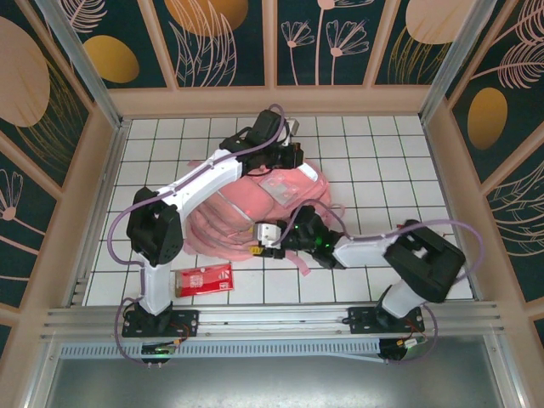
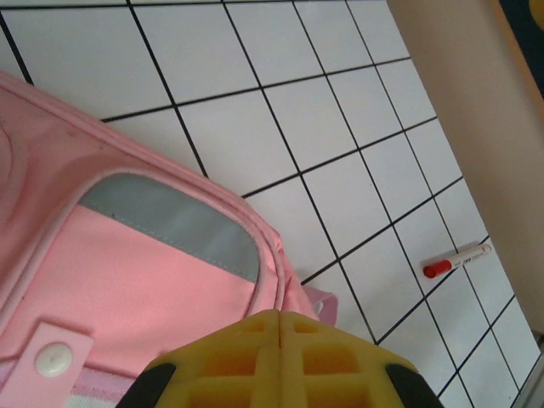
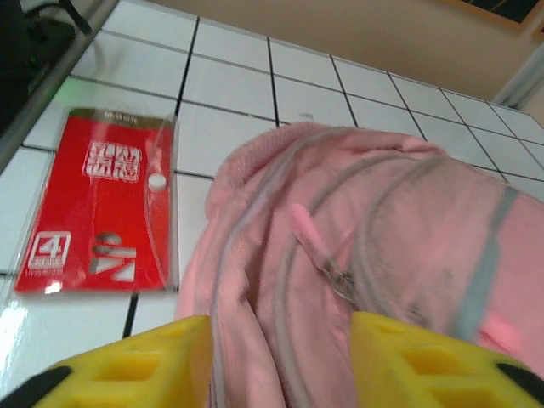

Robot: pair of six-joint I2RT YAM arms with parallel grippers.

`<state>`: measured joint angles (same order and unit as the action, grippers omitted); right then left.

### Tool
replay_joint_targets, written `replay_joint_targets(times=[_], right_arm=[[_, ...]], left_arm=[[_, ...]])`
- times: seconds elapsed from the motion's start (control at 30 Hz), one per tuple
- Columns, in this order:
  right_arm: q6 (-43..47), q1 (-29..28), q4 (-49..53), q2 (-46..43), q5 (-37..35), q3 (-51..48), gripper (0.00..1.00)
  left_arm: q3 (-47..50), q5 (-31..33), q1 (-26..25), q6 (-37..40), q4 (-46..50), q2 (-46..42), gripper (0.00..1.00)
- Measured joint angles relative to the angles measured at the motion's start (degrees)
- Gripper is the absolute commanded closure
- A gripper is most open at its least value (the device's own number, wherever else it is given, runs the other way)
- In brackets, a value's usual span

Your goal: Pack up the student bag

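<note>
- The bag [image 1: 223,223] lies in the middle of the tabletop [image 1: 382,170], and both of your arms reach to it.
- I think packing has hardly begun. The zips you can see from the right wrist look closed, and I see no open mouth on the bag.
- A red packet [image 1: 204,279] lies flat just beside the bag's near end. It is not in the bag yet.
- A pen [image 2: 456,257] with a red cap lies well apart from the bag's far corner. It is out too.
- So what is left, I think, is to open a zip, put those things in and shut the bag.
- Your left claw [image 2: 279,327] is over the bag's far end, next to the grey strip [image 2: 178,225]. Its fingers are pressed together and I see nothing between them.
- Your right claw [image 3: 276,357] is at the bag's near end with its fingers spread. Pink cloth and a zip pull [image 3: 327,259] sit between them. I cannot tell if the fingers touch the cloth.
- From above, the bag's long way runs on a slant, from near your left arm's base to the far right.
- It lies flat with its pocket side up. Its straps [image 1: 299,263] trail off its near right side.
- I cannot tell which end is the bag's top.
</note>
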<state>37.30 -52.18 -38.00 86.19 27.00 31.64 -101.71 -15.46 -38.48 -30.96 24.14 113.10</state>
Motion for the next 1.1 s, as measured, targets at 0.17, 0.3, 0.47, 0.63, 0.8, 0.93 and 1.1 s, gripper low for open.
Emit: replay_joint_targets(times=[0.17, 0.3, 0.47, 0.63, 0.8, 0.93, 1.1], right_arm=[[5.62, 5.18, 10.73, -12.35, 0.63, 0.57, 0.50], [8.00, 7.04, 12.22, -11.76, 0.96, 1.73, 0.50], [13.00, 6.05, 16.44, -3.41, 1.33, 6.38, 0.50], [17.25, 4.39, 17.90, 5.05, -0.68, 11.80, 0.51], [18.36, 3.74, 15.52, 11.47, -3.87, 12.92, 0.57], [18.62, 3.76, 14.82, 12.33, -4.68, 12.92, 0.92], [13.92, 6.73, 11.23, 9.55, -0.22, 12.00, 1.00]], left_arm=[[1.31, -0.35, 3.39, 1.27, -0.13, -0.92, 0.51], [8.00, 4.85, 5.51, 3.58, 1.55, -8.17, 0.01], [25.86, 8.11, 7.67, 3.78, 1.88, -28.68, 0.01], [36.89, 11.19, 9.70, 5.03, 4.50, -41.62, 0.04], [43.43, 4.98, 9.70, 7.80, 6.88, -41.51, 0.15], [47.58, 0.92, 9.66, 9.75, 6.62, -42.38, 0.19], [53.55, -1.81, 9.64, 16.68, 1.42, -48.00, 0.36]])
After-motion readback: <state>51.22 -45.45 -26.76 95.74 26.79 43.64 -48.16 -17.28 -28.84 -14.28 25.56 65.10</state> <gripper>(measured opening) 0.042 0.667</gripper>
